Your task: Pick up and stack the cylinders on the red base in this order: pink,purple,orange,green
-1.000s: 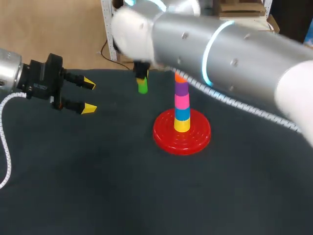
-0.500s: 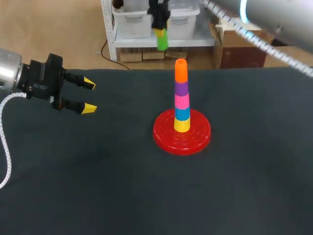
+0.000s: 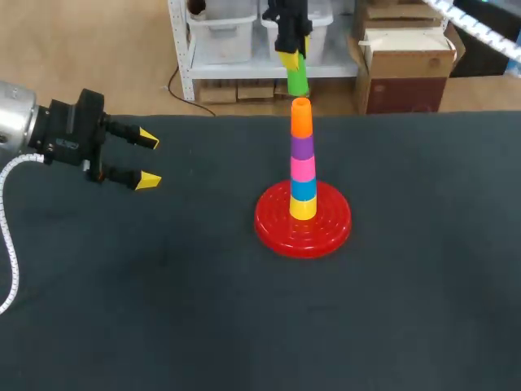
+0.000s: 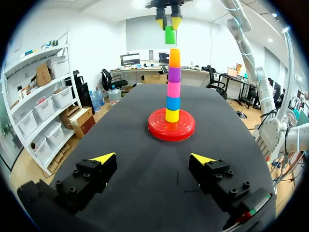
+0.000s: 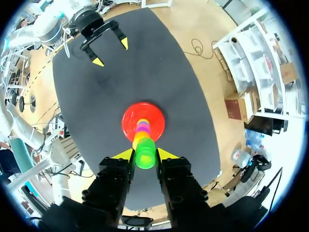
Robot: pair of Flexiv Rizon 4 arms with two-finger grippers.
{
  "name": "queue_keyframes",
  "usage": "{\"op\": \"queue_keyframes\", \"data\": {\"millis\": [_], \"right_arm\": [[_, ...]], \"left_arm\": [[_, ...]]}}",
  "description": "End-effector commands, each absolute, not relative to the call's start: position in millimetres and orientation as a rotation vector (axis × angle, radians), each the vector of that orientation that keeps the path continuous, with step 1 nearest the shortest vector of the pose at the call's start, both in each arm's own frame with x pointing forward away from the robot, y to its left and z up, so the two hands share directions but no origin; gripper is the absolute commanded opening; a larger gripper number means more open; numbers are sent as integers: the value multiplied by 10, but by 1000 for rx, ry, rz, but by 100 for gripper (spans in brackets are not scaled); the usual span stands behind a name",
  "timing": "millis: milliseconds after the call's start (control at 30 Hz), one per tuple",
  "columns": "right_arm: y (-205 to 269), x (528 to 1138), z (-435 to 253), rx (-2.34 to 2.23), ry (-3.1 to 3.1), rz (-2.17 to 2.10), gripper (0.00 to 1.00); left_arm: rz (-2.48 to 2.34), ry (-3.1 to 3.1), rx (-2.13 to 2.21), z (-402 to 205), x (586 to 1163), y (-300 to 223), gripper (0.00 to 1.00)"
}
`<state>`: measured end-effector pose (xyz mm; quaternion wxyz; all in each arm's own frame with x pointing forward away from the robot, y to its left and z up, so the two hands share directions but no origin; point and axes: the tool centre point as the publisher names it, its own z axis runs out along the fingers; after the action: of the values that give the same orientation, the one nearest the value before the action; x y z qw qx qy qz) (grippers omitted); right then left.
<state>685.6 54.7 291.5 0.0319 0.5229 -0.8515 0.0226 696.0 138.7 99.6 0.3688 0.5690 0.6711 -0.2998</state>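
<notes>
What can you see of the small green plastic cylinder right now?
The small green plastic cylinder is bright, smooth and glossy. The right gripper is shut on its upper end, with a yellow tip on either side. It hangs roughly upright in the air just above the orange cylinder, which tops the stack on the round red base, and does not touch it. Nothing else touches it.

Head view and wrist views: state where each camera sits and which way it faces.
Head view: above, behind, facing down on the table; shows left pincer, right pincer with green cylinder.
Left wrist view: low, facing across to the red base; left pincer.
Right wrist view: high, facing straight down; right pincer.
All share the red base.
</notes>
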Motion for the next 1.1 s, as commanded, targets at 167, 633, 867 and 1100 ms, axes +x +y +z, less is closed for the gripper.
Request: {"op": "queue_keyframes", "data": {"millis": [167,633,867,1100], "right_arm": [[385,6599,2800,1824,-2997,-168,0],[451,6707,2801,1862,-2931,-251,0],[473,6694,2820,1860,-2846,-286,0],[447,6679,2788,1846,-2779,-260,0]], "left_arm": [[-769,1720,1461,994,6953,1397,100],[-769,1720,1461,994,6953,1397,100],[-769,1720,1461,994,6953,1397,100],[-769,1720,1461,994,6953,1397,100]]}}
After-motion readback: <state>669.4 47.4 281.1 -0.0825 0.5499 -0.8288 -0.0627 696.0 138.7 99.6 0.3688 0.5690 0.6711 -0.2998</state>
